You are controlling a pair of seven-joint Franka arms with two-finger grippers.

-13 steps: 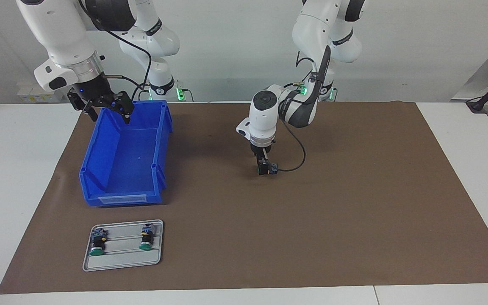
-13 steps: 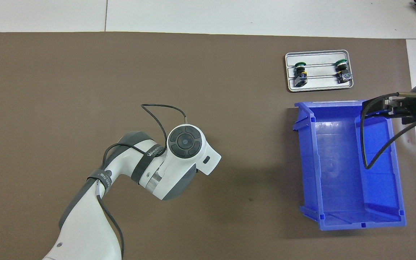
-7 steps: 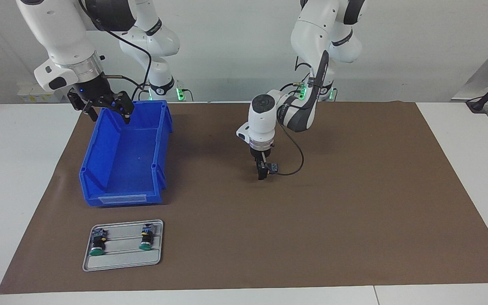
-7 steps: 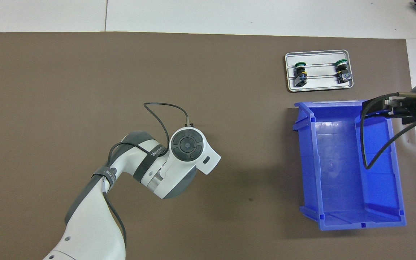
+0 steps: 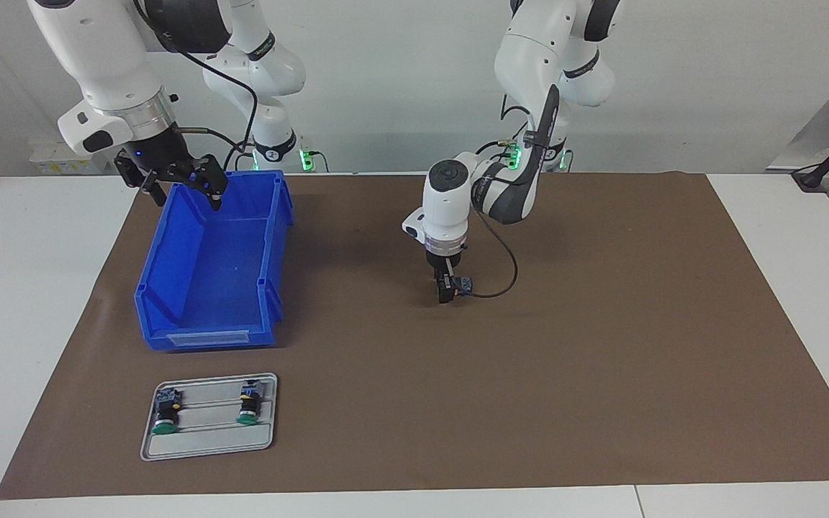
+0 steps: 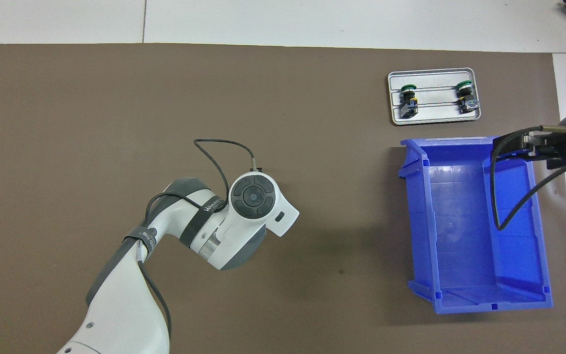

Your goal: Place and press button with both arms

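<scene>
The left gripper (image 5: 445, 293) pointed straight down near the middle of the brown mat (image 5: 601, 345), its tips at or just above the mat surface. Whether its fingers were apart or together could not be told, and whether sth. small sat between them was not clear. In the overhead view the left arm's wrist covered the gripper fully.

The right gripper (image 5: 183, 181) hung over the rim of the blue bin (image 5: 170, 288), at the bin's end farther from the robots, with its fingers spread apart and holding nothing. The bin stood on the mat toward the right arm's end of the table, and its inside looked bare.

Two buttons lay on the grey tray (image 5: 206, 447), farther from the robots than the bin. One button (image 5: 165, 414) and the other button (image 5: 247, 406) lay on their sides, green caps pointing away from the robots, apart from each other, approx. parallel.
</scene>
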